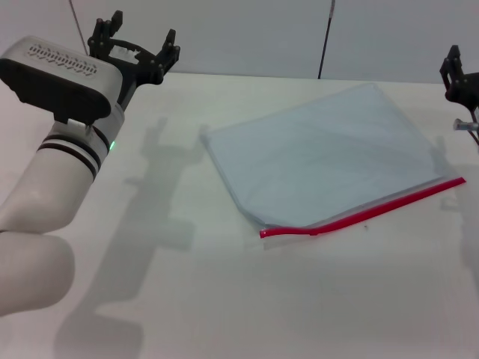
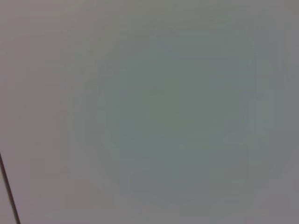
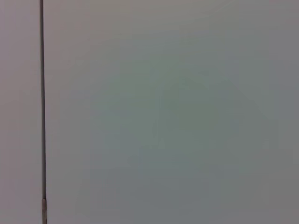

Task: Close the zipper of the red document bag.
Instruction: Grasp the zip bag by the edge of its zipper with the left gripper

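The red document bag [image 1: 329, 149] lies flat on the white table, a pale blue-grey translucent pouch turned at an angle. Its zipper [image 1: 367, 212] is the bright red strip along the edge nearest me, running from the low left corner up to the right. My left gripper [image 1: 141, 37] is raised at the far left of the table, well away from the bag, open and holding nothing. Only part of my right gripper [image 1: 458, 75] shows at the right edge of the head view, above the bag's right corner. Neither wrist view shows the bag.
The white table [image 1: 224, 299] stretches around the bag on all sides. A grey wall stands behind it with a thin dark vertical line [image 1: 325, 37]. Both wrist views show only plain grey surface and a thin dark line [image 3: 42, 93].
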Robot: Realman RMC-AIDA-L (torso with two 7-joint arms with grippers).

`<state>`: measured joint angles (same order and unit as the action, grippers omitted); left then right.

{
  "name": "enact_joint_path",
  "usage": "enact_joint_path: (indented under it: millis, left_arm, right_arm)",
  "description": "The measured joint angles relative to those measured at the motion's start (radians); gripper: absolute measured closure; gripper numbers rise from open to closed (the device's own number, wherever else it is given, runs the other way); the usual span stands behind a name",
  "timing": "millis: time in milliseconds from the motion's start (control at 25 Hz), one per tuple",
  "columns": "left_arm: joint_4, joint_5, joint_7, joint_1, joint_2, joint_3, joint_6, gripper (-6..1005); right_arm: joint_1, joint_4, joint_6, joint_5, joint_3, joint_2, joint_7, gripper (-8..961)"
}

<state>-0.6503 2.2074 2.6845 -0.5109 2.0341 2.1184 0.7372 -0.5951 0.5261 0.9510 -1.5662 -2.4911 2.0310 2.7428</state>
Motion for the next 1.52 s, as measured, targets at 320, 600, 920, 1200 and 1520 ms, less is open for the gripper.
enact_joint_path:
  millis: [320,600,920,1200,1520]
  left_arm:
    - [0.002,0.0,0.0,-0.003,0.0,0.0,0.001,122]
    - [0.002,-0.002,0.0,-0.004,0.0,0.0,0.005,122]
    - [0.002,-0.002,0.0,-0.005,0.0,0.0,0.005,122]
    - [-0.026,-0.001,0.008,-0.009,-0.002,0.006,-0.065,123]
    - [-0.223,0.009,-0.063,-0.002,-0.048,-0.002,-0.387,123]
  right_arm:
    - [0.0,0.0,0.0,0.0,0.0,0.0,0.0,282]
    - [0.0,0.0,0.0,0.0,0.001,0.0,0.0,282]
    - [-0.001,-0.001,0.0,0.0,0.002,0.0,0.0,281]
    - [-0.002,-0.006,-0.028,0.0,0.002,0.0,0.0,281]
    - [-0.001,-0.016,-0.051,0.0,0.01,0.0,0.0,281]
